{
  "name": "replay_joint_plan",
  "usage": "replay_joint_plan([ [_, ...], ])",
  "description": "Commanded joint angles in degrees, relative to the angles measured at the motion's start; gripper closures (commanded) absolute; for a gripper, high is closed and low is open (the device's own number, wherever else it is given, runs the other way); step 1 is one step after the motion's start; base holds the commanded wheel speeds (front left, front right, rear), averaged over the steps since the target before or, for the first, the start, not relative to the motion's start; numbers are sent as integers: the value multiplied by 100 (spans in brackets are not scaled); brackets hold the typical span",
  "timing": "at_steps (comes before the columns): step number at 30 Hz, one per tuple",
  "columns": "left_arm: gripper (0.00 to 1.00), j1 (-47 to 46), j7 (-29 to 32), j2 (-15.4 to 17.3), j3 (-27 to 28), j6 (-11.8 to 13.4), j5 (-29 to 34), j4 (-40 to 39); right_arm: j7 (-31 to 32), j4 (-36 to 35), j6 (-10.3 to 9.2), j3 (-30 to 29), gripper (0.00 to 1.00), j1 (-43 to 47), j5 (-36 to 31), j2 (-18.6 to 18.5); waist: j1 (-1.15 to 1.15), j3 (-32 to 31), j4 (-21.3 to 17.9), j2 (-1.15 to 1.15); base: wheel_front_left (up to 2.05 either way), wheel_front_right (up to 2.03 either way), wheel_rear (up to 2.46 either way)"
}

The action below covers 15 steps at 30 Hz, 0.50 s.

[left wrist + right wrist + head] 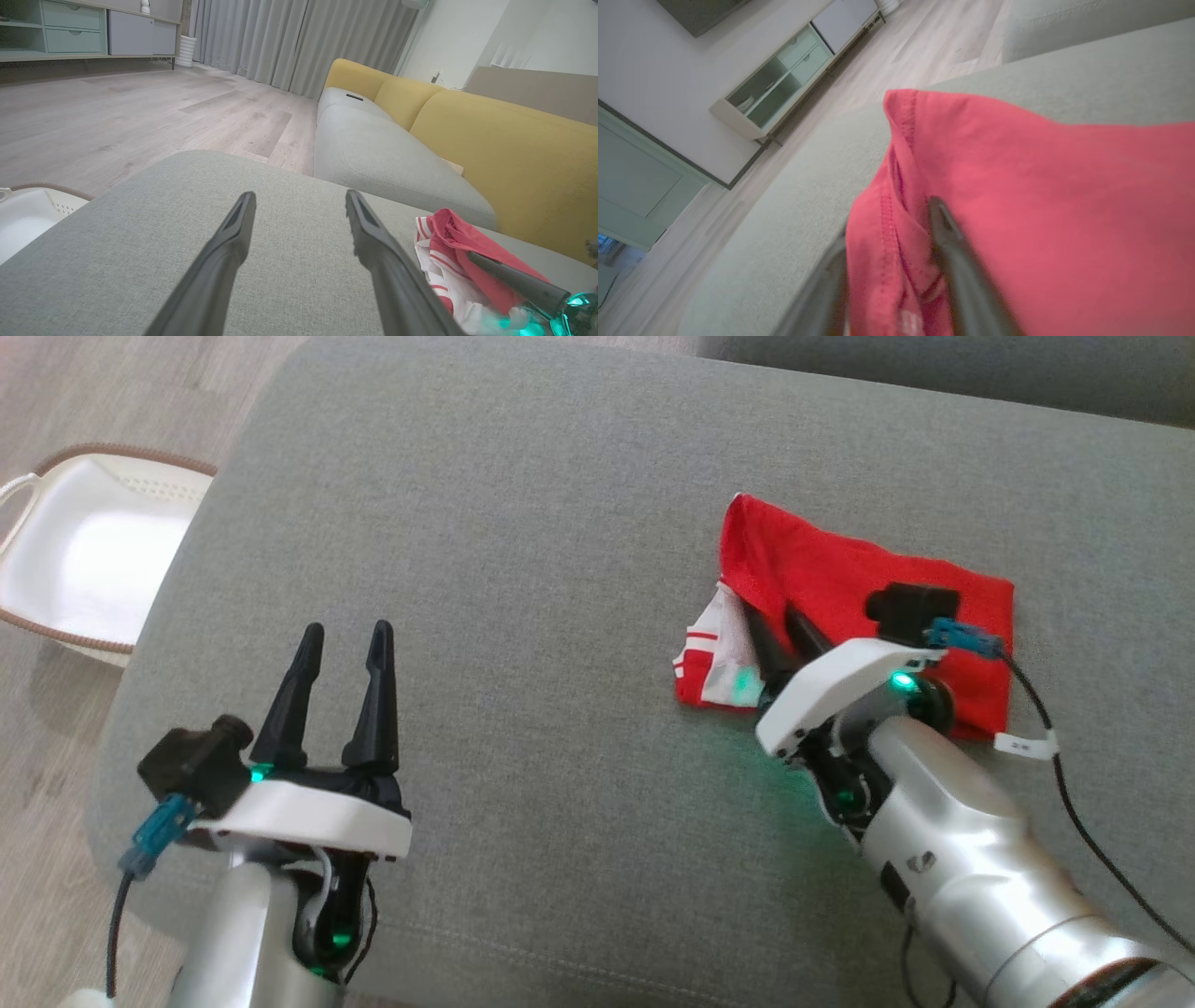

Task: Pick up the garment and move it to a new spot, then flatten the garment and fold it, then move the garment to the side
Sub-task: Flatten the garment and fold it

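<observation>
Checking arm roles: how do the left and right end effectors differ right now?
The left end effector is open over bare grey cushion; the right end effector straddles a fold of the red garment. Left points straight up the head view, right angles up-left. Both are dark, two-fingered.

Grey upholstered cushion (560,569) spans the centre. White basket (93,560), brown-rimmed, stands on the wood floor (56,392) at left. Yellow sofa backrest (504,149) at right. Grey curtains (299,42) and cabinet (70,28) at far side.
</observation>
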Motion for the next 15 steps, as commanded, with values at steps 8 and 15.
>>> replay_joint_plan([
  [8,0,-221,-69,57,256,-35,64,-151,-139,-947,-5,1249,0,-257,1253,95,0,-98,-271,0,0,0,0],
  [15,0,-188,-69,57,333,-35,127,-238,-454,-768,-5,1481,0,-671,1372,95,0,-266,-721,0,0,0,0],
])
